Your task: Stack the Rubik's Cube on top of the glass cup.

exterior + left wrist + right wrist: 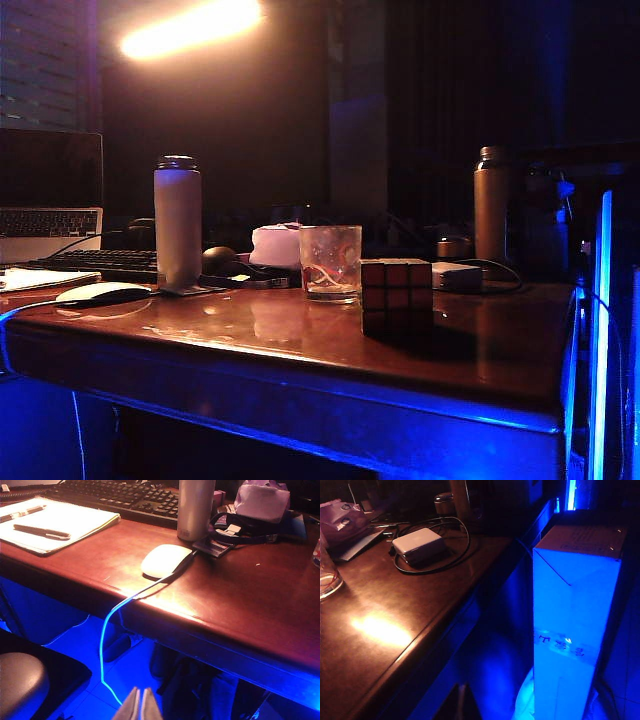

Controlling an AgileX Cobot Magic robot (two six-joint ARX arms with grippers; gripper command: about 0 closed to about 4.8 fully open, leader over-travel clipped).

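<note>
rubik's cube [396,284] sits nearest the exterior camera, flat on the wooden table [300,340] right of centre, and the glass cup [330,262] stands upright just to its left and slightly farther back, close beside it; can't tell if they touch. cube not yet on the cup, so the task looks unstarted. cup's open mouth faces up and looks empty, which is what the stack needs; the cube looks about as wide as the rim, so it'd have to land centred or it tips. neither arm shows in the exterior view. left gripper [139,703] is parked off the near left edge of the table, above the top, fingers pressed together, holding nothing; its camera looks over a white mouse [166,560], a notepad [55,522] with a pen [41,531], a keyboard [125,497] and the foot of a metal bottle [196,507]. right gripper [462,700] is off the near right edge, dim in its own view, shut and empty by my read. its view catches the cup's base at the frame edge, a pale box with cable [418,544] farther back and a blue-lit carton [575,615] off the table to the right. both look like a rest pose, well apart from the cube. the right arm is probably the closer one for the pick.
</note>
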